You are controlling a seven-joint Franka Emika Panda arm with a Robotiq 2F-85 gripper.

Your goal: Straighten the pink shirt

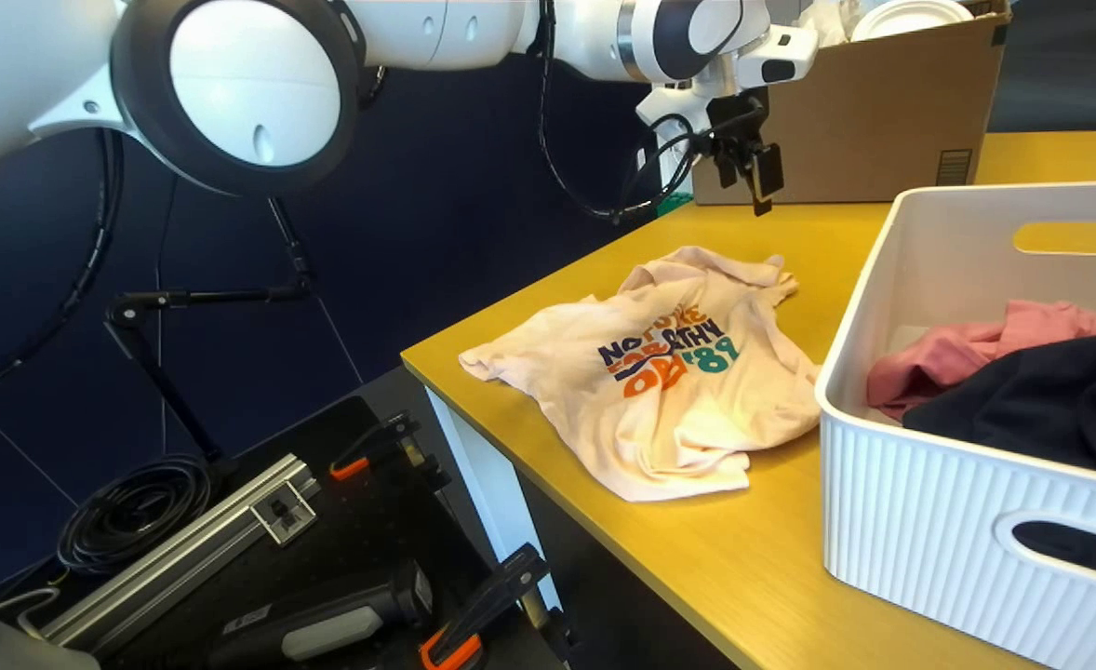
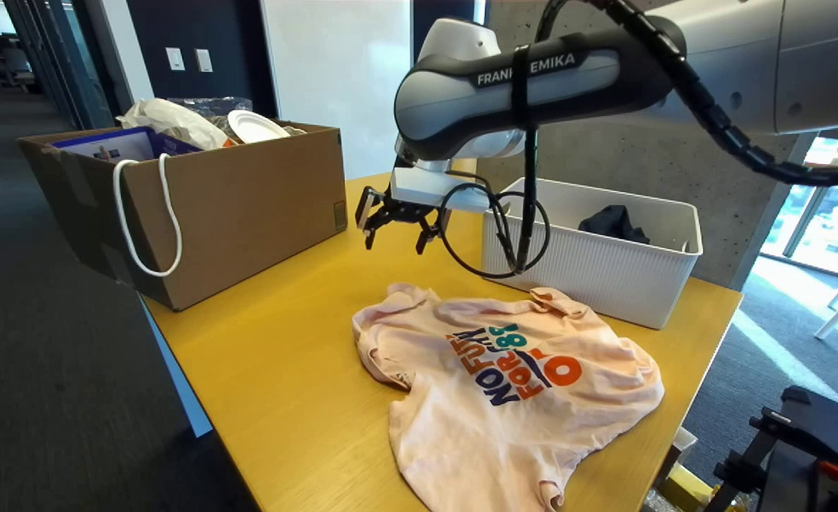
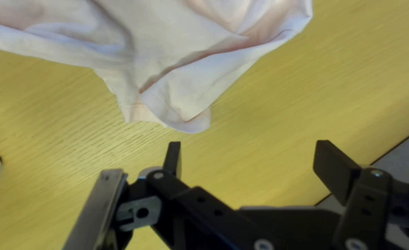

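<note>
The pink shirt (image 1: 557, 358) (image 2: 454, 448) lies wrinkled on the table with its coloured lettering facing up. Creases and bunched cloth show along its sides, and its near end runs out of the picture in an exterior view. In the wrist view, a folded-over corner of the pink shirt (image 3: 169, 38) points toward my gripper (image 3: 248, 147). Both exterior views show the gripper (image 1: 758, 194) (image 2: 395, 238) raised above the table, past the shirt's end and apart from it. Its fingers are spread wide, and only bare table shows between them.
Beside the shirt stands a white ribbed basket (image 1: 920, 521) (image 2: 582, 277), holding a deeper pink cloth (image 1: 967, 349) and a dark garment (image 1: 1050, 400). A full cardboard box (image 1: 864, 130) (image 2: 262, 213) sits behind the gripper. The table edge (image 1: 548, 484) runs close to the shirt.
</note>
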